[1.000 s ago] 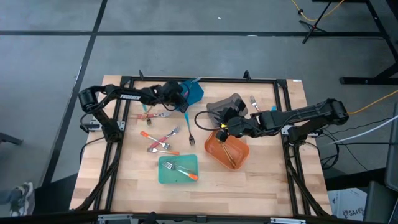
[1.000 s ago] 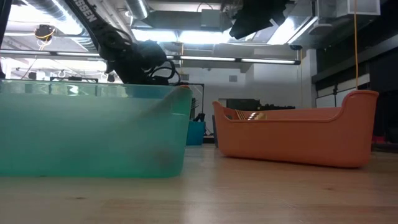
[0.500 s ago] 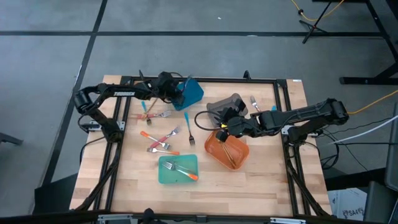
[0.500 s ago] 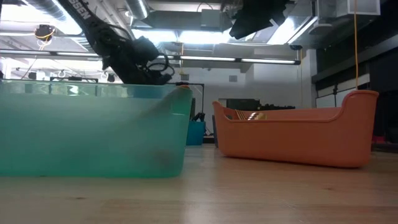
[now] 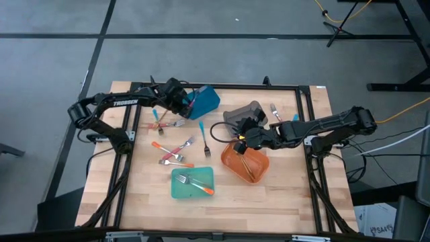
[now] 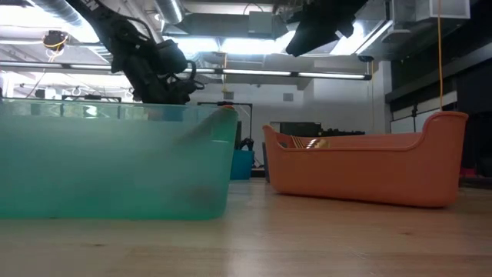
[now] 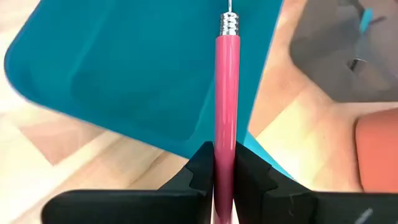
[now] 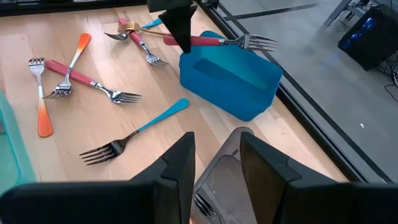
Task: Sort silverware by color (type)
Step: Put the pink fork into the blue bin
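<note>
Since one second ago the left arm has pulled back toward its own side, and the left gripper (image 5: pixel 181 101) now sits at the left edge of the blue bin (image 5: pixel 207 101) instead of over it. Its fingers (image 7: pixel 200 169) are clenched on the pink-handled fork (image 8: pixel 217 41), which it holds about level above the blue bin, with the silver tines pointing away from the gripper and past the bin's far rim. The right gripper (image 5: pixel 243 136) has not moved; it hovers between the grey bin (image 5: pixel 243 113) and the orange bin (image 5: pixel 236 161), its fingers (image 8: pixel 179 163) stand a little apart and nothing is between them. The other silverware lies loose on the wooden table (image 5: pixel 282 195): a blue-handled fork (image 5: pixel 204 139) just beside the blue bin, a group of pink and orange forks (image 5: pixel 173 153) in the middle, and some more near the left arm (image 5: pixel 165 123). An orange-handled fork (image 5: pixel 195 185) lies inside the teal bin (image 5: pixel 176 191). A single fork (image 5: pixel 274 110) lies near the grey bin
</note>
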